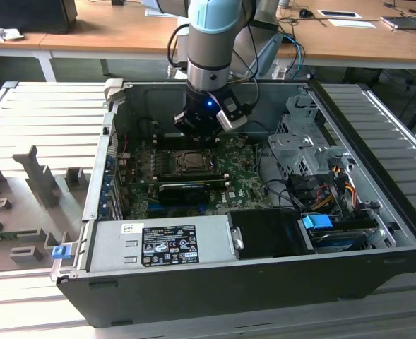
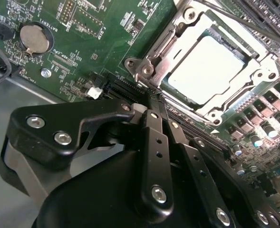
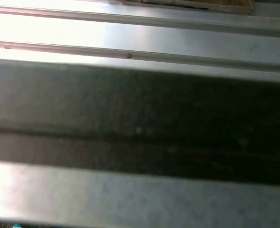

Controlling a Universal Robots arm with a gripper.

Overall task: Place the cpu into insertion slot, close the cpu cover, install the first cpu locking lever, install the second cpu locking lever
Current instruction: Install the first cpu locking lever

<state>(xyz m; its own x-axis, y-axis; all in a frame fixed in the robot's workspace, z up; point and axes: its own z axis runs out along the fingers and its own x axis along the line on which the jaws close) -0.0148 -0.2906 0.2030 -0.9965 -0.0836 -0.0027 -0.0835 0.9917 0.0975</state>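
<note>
Your cpu [image 2: 207, 70] sits in the insertion slot [image 2: 254, 102], and the cpu cover [image 2: 192, 26] looks down. Your gripper [image 2: 154, 97] is pinched closed with its tip at the slot's seven o'clock corner, on a locking lever [image 2: 147, 71], I think.

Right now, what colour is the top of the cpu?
Pale silver-grey; the cpu shows best in the second wrist view, seated under the cpu cover.

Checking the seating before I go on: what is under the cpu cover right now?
Through the cpu cover's window, the cpu's pale top shows. Its edges and the insertion slot beneath are covered.
</note>
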